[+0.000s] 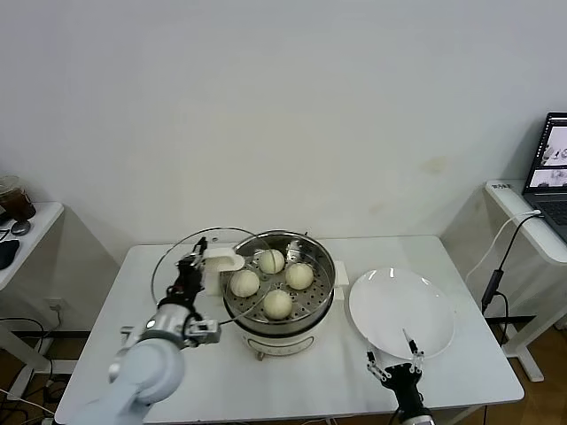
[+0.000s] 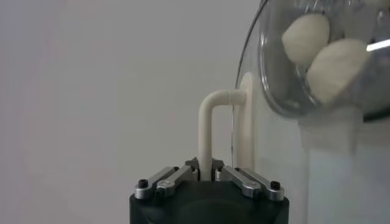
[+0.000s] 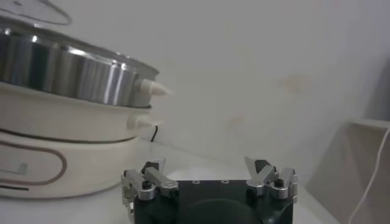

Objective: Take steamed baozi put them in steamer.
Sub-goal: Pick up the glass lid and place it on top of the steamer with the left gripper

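Four baozi (image 1: pixel 271 261) lay on the tray inside the steamer (image 1: pixel 319 301) in the head view, and the plate (image 1: pixel 425 332) beside it on the desk (image 1: pixel 461 381) held none, so the loading looked finished. I judge that only covering the pot was left. The left claw (image 1: pixel 188 282) was raised just beside the steamer's left rim and held the glass lid (image 1: pixel 173 261) by its white handle (image 1: pixel 221 259); the lid stood tilted, partly over the pot. The right claw (image 1: pixel 394 361) rested low at the near edge of the plate, idle.

In the left wrist view, the left claw (image 2: pixel 206 173) was pressed together on the thin bar of the handle (image 2: pixel 210 115), and two baozi (image 2: pixel 335 67) showed through the lid (image 2: pixel 268 91).

In the right wrist view, the right claw (image 3: pixel 210 176) was spread and held nothing. The steamer (image 3: pixel 73 73) stood near it, on its white base (image 3: pixel 67 155).
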{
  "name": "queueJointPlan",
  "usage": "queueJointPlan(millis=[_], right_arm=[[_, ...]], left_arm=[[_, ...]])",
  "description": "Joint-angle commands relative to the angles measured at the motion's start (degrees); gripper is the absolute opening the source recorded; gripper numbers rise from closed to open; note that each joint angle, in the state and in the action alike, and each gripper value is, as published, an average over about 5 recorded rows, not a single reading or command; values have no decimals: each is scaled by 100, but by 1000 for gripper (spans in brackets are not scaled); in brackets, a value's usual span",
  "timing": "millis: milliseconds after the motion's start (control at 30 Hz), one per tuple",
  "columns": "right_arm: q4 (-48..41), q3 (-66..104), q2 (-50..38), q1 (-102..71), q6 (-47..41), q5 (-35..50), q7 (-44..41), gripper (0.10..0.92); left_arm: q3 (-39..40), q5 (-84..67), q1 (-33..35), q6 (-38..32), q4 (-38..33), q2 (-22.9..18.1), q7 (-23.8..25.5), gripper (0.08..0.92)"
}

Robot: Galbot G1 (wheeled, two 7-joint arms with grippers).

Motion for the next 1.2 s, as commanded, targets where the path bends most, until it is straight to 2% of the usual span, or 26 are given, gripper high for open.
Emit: queueJointPlan(millis=[33, 733, 1200], right_arm=[[-177, -72, 103, 108, 12, -293, 117, 823], [-159, -89, 43, 57, -1, -224, 105, 823], [-171, -125, 29, 25, -8, -203, 106, 823]], left_arm=[[1253, 1173, -1186, 343, 722, -1075, 396, 175], [1385, 1281, -1048, 396, 1346, -1853, 228, 175], [1388, 1358, -917, 384, 1385, -1965, 183, 175]])
